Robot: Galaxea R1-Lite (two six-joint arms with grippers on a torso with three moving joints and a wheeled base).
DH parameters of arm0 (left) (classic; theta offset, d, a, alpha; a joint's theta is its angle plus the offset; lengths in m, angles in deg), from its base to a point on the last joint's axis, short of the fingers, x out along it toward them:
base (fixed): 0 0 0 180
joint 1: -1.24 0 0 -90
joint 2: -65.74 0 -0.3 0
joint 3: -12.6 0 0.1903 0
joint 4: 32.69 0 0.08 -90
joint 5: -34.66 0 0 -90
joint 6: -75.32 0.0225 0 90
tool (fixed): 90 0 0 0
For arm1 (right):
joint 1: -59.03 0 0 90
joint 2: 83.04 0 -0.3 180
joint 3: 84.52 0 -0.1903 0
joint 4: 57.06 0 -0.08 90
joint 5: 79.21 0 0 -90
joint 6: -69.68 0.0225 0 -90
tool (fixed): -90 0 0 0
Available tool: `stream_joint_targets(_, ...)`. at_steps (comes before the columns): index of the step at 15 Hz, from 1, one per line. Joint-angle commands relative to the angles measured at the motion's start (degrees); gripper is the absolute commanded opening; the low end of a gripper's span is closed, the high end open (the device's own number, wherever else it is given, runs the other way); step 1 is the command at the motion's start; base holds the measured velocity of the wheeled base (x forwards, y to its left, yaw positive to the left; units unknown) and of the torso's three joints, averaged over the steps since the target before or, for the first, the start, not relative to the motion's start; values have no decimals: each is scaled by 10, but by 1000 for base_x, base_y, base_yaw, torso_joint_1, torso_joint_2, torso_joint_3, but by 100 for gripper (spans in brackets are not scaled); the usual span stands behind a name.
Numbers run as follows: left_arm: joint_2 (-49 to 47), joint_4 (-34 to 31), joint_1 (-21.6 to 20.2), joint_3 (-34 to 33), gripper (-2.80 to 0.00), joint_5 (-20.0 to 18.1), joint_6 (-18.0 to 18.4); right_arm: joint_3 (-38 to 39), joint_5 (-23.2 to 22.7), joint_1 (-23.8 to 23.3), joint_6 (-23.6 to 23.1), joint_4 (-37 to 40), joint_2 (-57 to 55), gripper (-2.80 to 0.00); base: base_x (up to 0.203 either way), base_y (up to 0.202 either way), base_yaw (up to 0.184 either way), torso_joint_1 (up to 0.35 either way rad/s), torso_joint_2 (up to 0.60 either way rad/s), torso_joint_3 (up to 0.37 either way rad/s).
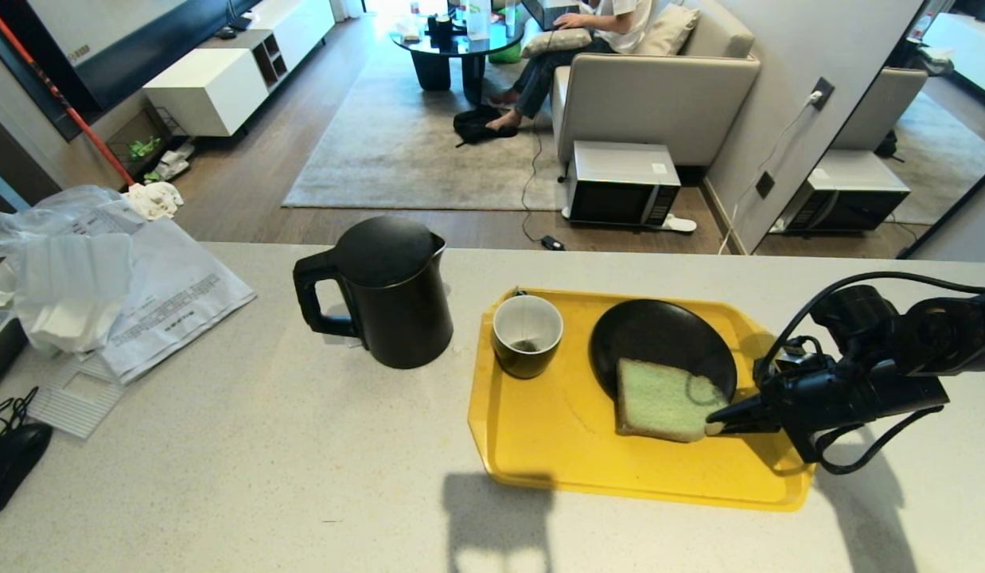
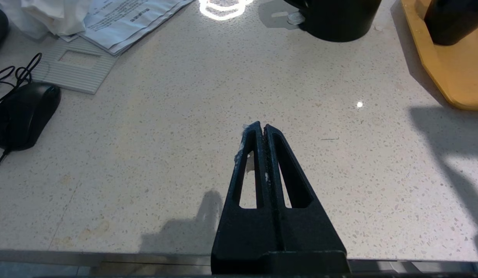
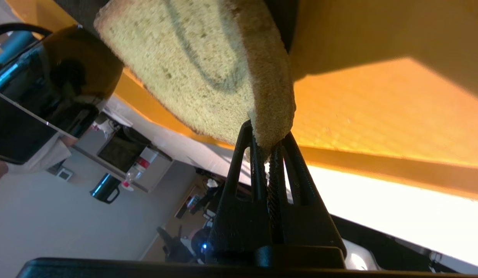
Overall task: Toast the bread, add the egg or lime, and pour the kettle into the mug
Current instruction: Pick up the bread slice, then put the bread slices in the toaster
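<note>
Your counter [image 1: 301,477] ran pale and speckled across the whole head view, its far edge giving onto a living room where a person [image 1: 576,48] sat on a sofa [image 1: 659,95] and a microwave [image 1: 624,187] stood on the floor.

On the counter's right half lay the yellow tray [image 1: 540,430], its near edge well back from the counter's near edge. Left of the tray, apart from it, stood the kettle [image 1: 389,290], upright, lid on, handle turned toward the counter's left end. Papers [image 1: 166,302] and plastic wrap were heaped at the left end; a black mouse [image 1: 11,469] sat at the near left corner.

On the tray, a black plate [image 1: 659,338] occupied the far right part. The mug [image 1: 527,334] stood upright in the tray's far left corner, just beside the plate, a tea-bag string hanging inside it.

The bread [image 1: 659,402] rested with its far edge well in on the plate and its near edge tilted toward the tray floor. No lime showed in any view.

Your right gripper [image 1: 719,420] reached in from the tray's right edge, angled down, its jaws clamped on the bread's right near corner; the right wrist view showed the crust pinched and squashed between the fingertips [image 3: 258,154].

Your left gripper [image 2: 261,127] hung above bare counter near the near edge, left of the tray, jaws pressed fully together with nothing between them.
</note>
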Motion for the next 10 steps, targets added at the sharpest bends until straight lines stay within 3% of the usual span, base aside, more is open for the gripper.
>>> stream_joint_targets(1, 0, 0, 0, 0, -280, 0, 0, 4, -13, -15, -12, 16, 19, -280, 0, 0, 0, 0, 0, 0)
stream_joint_targets(7, 0, 0, 0, 0, -280, 0, 0, -1, -30, -33, -21, 36, 99, -280, 0, 0, 0, 0, 0, 0)
stream_joint_targets(10, 0, 0, 0, 0, -280, 0, 0, -23, -27, -33, -54, 98, 151, -280, 0, 0, 0, 0, 0, 0)
